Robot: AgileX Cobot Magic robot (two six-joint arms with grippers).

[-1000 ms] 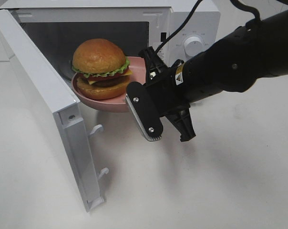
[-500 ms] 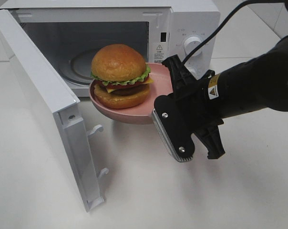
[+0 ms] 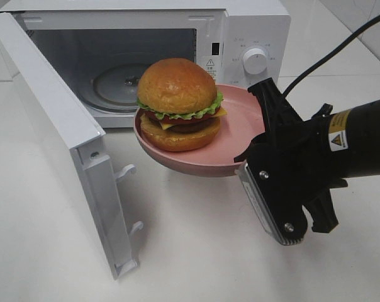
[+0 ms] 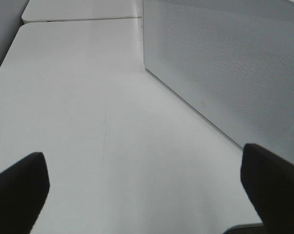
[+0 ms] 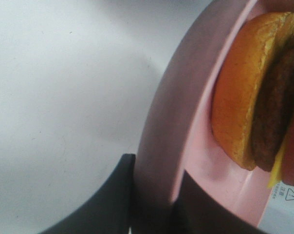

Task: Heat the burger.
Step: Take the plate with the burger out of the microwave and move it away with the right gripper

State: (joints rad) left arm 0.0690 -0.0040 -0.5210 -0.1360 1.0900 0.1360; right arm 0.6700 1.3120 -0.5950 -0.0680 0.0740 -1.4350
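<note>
The right gripper [image 3: 256, 135] is pinched shut on the rim of the pink plate [image 3: 240, 116], holding it in the air in front of the open microwave [image 3: 253, 25], above the tabletop [image 3: 196, 251]. The burger [image 3: 179, 104] sits on the plate, upright, toward the side away from the grip. The left gripper [image 4: 144, 187] hangs wide open and empty beside the microwave's side wall. The grip looks thin, though the wrist view shows only part of it; a tilt could slide the burger off, or the plate could clip the door [image 3: 51, 126].
</note>
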